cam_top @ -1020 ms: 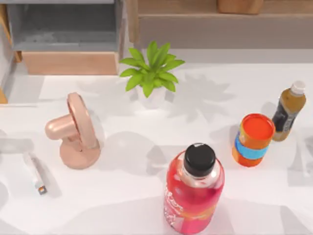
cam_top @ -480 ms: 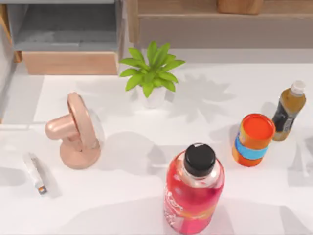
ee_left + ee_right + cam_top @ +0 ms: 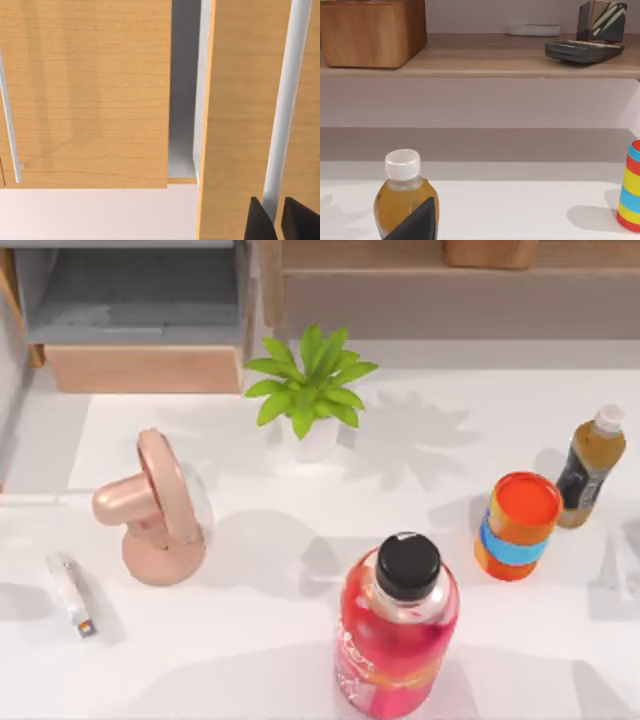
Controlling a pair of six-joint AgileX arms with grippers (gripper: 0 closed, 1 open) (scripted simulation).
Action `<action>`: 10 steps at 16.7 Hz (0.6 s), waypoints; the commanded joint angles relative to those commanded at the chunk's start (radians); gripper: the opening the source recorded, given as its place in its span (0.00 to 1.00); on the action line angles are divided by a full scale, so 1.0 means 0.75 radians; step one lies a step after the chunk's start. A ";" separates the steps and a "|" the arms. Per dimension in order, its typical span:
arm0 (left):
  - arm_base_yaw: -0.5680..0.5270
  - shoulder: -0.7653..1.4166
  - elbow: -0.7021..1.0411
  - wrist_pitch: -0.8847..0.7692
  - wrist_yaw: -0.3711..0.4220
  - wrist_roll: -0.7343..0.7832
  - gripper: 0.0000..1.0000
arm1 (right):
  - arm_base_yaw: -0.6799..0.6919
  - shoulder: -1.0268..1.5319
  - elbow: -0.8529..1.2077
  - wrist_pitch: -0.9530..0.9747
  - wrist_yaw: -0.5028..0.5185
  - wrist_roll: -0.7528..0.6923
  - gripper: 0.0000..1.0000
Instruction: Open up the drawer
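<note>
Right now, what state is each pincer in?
Left pincer: two dark fingertips close around a silver drawer handle, shut on it.
Right pincer: cannot be told.

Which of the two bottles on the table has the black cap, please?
The big pink-red bottle at the table's front; the small amber bottle at right has a white cap.

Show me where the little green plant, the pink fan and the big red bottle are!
green plant [image 3: 308, 380], top view, on its leaves.
pink fan [image 3: 160, 505], top view, on its round head.
red bottle [image 3: 396, 635], top view, on its body below the black cap.
</note>
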 joint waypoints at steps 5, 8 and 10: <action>0.000 0.000 0.000 0.000 0.000 0.000 0.75 | 0.000 0.000 0.000 0.000 0.000 0.000 1.00; 0.000 0.000 0.000 0.000 0.000 0.000 0.98 | 0.000 0.000 0.000 0.000 0.000 0.000 1.00; 0.000 0.000 0.000 0.000 0.000 0.000 1.00 | 0.000 0.000 0.000 0.000 0.000 0.000 1.00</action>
